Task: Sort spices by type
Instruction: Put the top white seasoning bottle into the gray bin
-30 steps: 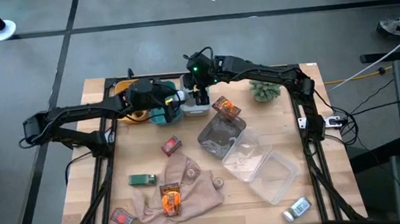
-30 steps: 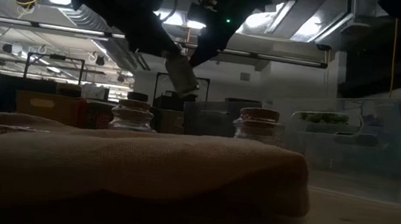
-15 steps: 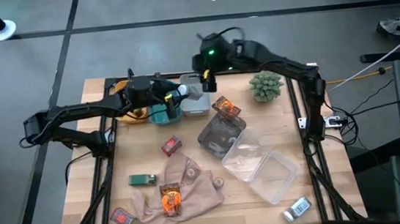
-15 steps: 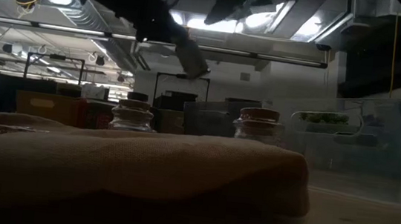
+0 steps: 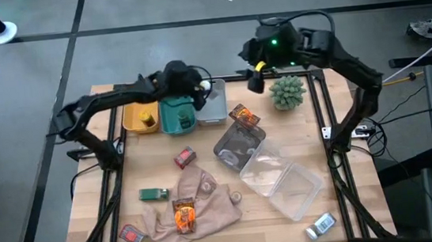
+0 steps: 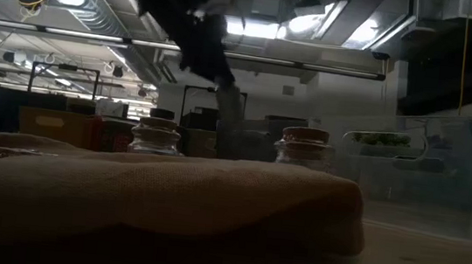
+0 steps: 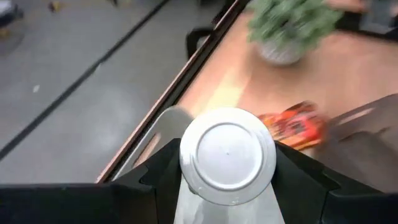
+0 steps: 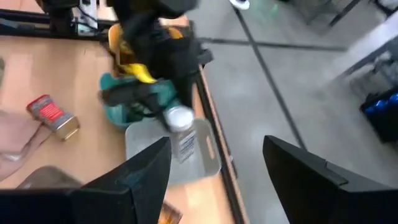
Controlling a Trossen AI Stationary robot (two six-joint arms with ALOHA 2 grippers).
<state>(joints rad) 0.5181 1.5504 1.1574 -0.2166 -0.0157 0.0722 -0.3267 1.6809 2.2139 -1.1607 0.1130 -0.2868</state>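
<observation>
Left end effector [image 5: 202, 88] grips a white-capped jar [image 7: 227, 155], fingers [image 7: 158, 180] clamped on its sides, hovering over the grey tray [image 5: 216, 109] beside the teal tray [image 5: 176, 117]. Right end effector [image 5: 257, 81] hangs spread wide and empty, beyond the grey tray, near the green plant ball [image 5: 287, 92].

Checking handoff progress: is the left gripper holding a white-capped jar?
Yes, the left gripper is clamped around the white-capped jar in its wrist view.
</observation>
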